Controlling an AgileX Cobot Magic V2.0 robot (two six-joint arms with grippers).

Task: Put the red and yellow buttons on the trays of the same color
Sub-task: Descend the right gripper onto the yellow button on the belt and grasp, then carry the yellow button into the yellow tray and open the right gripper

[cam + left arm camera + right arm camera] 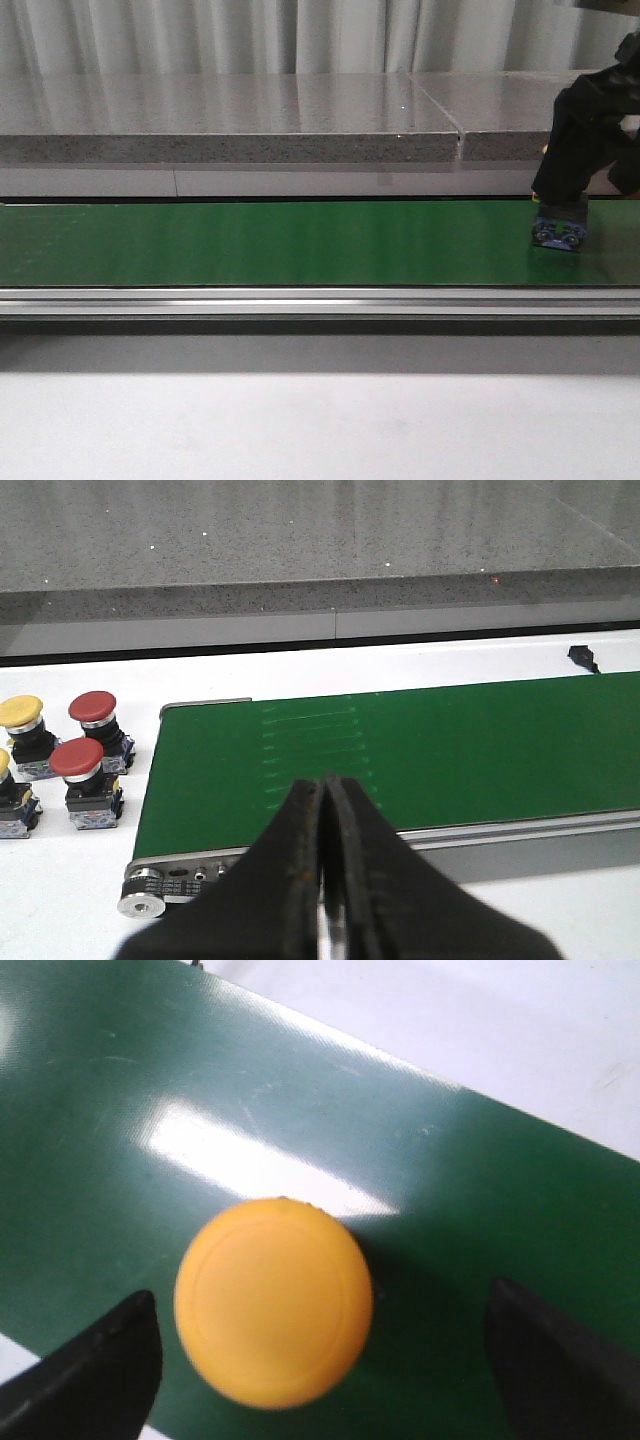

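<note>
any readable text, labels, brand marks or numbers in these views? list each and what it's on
None readable in any view.
Yellow button under the right gripper: plain cap, no marking.
Red buttons and the two other yellow buttons beside the green belt: plain caps; their bases are too small to show any print.
Belt, its metal frame and the grey counter: no text visible.

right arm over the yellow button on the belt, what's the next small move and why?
Probably close the right gripper on the yellow button. Its fingers stand wide apart on either side of the cap, touching nothing, and the button sits nearer one finger on the green belt, so a slight centring shift first may help.
</note>
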